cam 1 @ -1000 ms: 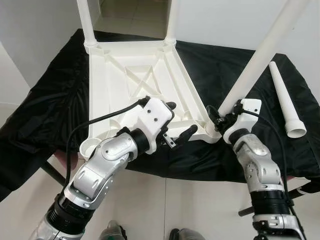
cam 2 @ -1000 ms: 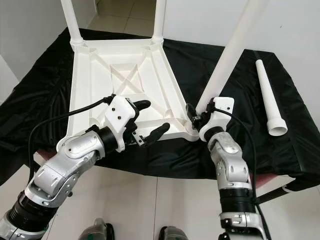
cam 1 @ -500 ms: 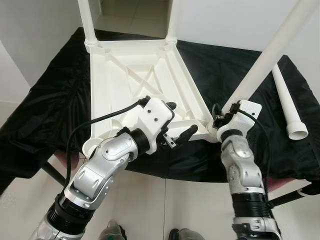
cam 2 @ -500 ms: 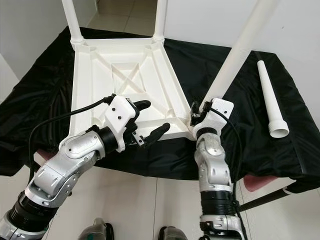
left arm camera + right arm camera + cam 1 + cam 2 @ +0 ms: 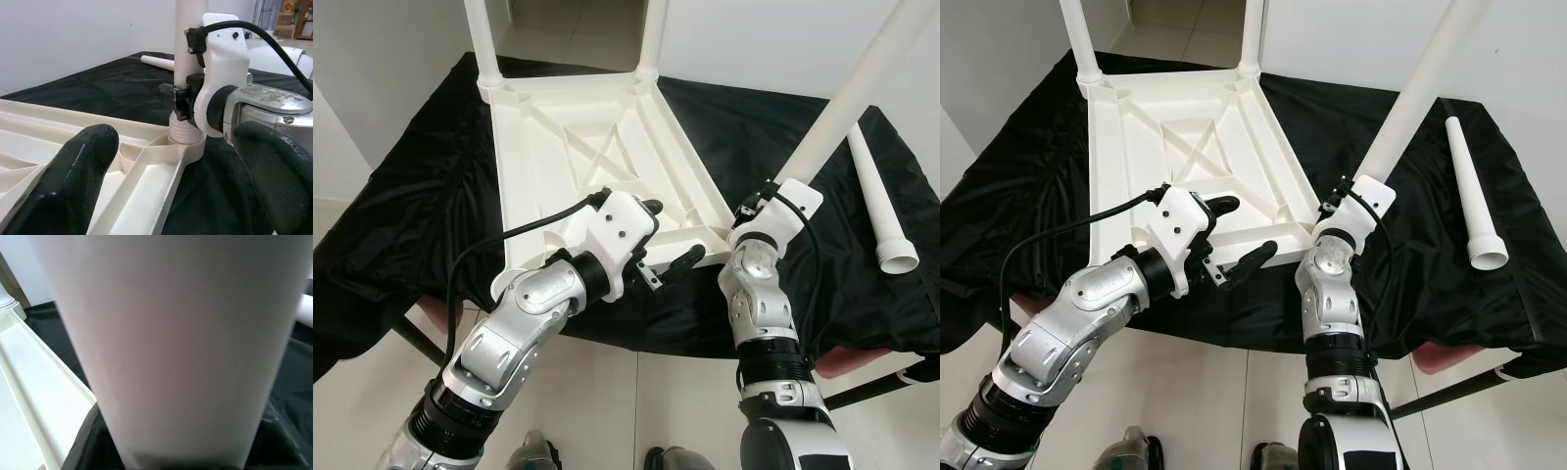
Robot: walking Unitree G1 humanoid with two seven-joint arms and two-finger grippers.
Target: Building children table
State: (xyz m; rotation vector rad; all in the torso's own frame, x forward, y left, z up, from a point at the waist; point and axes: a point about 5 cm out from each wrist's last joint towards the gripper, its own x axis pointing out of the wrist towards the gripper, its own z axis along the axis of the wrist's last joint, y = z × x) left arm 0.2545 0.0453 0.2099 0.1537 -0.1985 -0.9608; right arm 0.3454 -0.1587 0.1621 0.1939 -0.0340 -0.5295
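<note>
- I am facing a white plastic table top that is lying upside down on a black cloth, its ribbed underside turned up toward me.
- Two white legs are standing up from its far corners, one at the far left and one at the far right.
- A third leg is rising from the near right corner, tilting away to my right; in the left wrist view its threaded foot is sitting in the round corner socket.
- My right gripper is clamped around this leg just above the socket, its black fingers pressing on either side of the white tube.
- In the right wrist view the leg is looming very close and blurred, with the edge of the table top beside it.
- My left gripper is hovering over the near edge of the table top, just left of that corner; its two black fingers are spread wide and are holding nothing.
- A fourth leg is lying loose on the cloth well to the right, apart from the table top, its flared open end pointing toward me.
- Pale tiled floor is showing below the cloth's near edge.
</note>
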